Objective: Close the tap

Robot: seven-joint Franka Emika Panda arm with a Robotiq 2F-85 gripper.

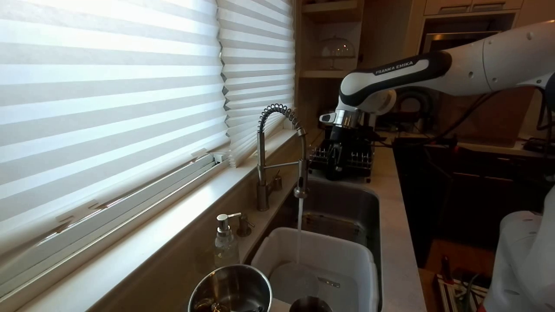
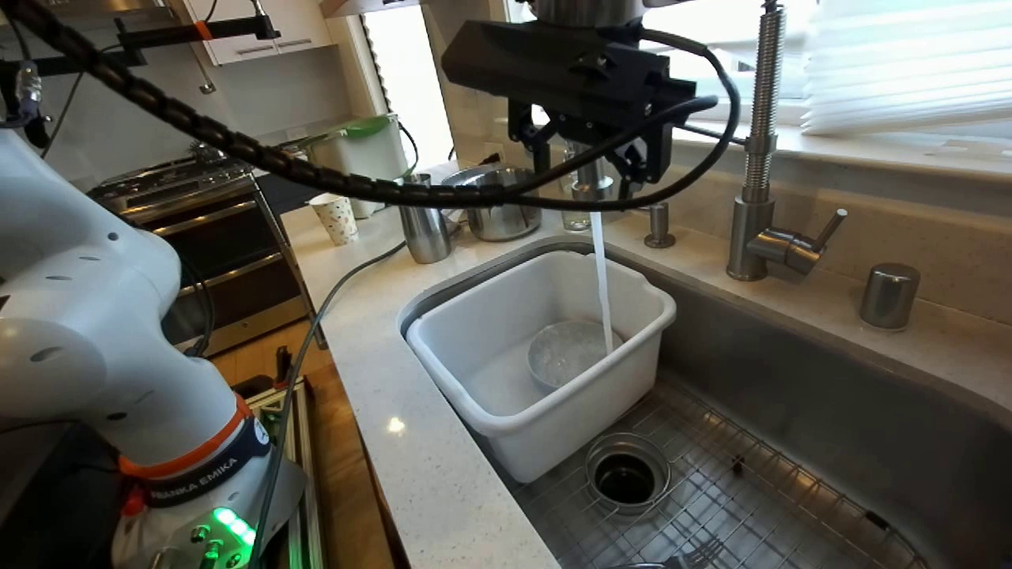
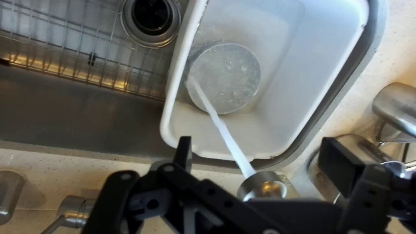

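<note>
The tap (image 1: 261,151) is a tall silver faucet with a spring-coil arched spout in one exterior view; its base also shows in an exterior view (image 2: 747,237). Water runs from the spout head (image 1: 300,188) into a round bowl (image 2: 569,356) in the sink. The small lever handle (image 2: 791,246) sticks up and outward at the base; part of it shows at the lower left of the wrist view (image 3: 73,209). My black gripper (image 3: 256,146) is open, its fingers wide apart and empty. It hangs above the sink, beside the spout (image 3: 261,187) and away from the handle.
A white tub (image 2: 545,419) stands in the metal sink (image 2: 791,379). A short metal cylinder (image 2: 889,296) and a dispenser pump (image 2: 659,225) stand on the back ledge. A soap bottle (image 1: 226,247), steel pot (image 2: 506,213), metal cup (image 2: 427,229) and dish rack (image 1: 362,158) are nearby.
</note>
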